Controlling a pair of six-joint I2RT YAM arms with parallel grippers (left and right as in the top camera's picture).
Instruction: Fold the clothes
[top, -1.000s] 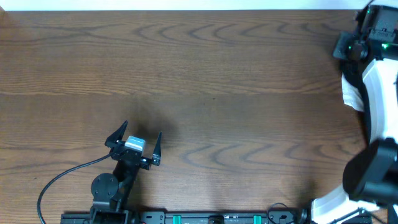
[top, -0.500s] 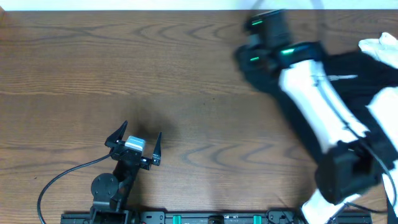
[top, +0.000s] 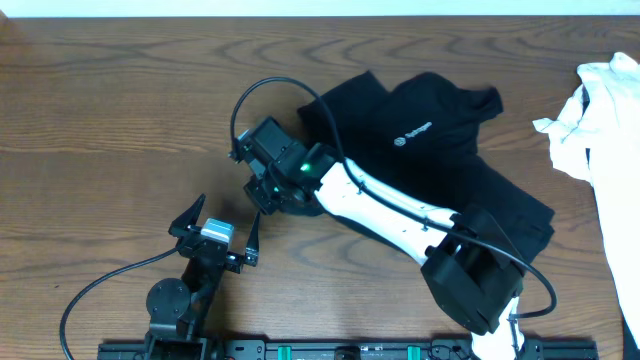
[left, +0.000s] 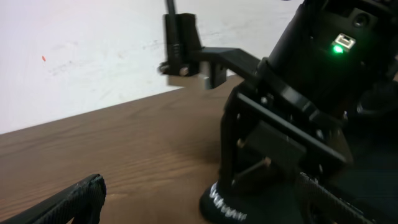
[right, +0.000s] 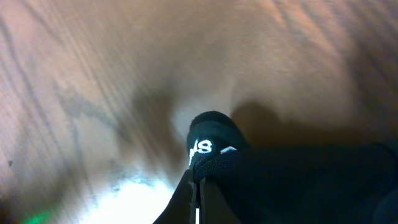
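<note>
A black shirt with a small white logo lies spread and rumpled across the middle and right of the table. My right gripper is at the shirt's left end, shut on its edge. The right wrist view shows the jaws pinched together on black fabric that carries white lettering. My left gripper is open and empty just in front of and left of the right gripper. In the left wrist view its fingers frame the shirt's lettered edge and the right gripper.
A heap of white clothing lies at the right edge of the wooden table. The right arm's white links stretch across the front centre. A black cable loops beside the left arm's base at the front left.
The right arm has swept from the far right edge to the left-centre, dragging the black shirt onto the table. The left arm has not moved.
</note>
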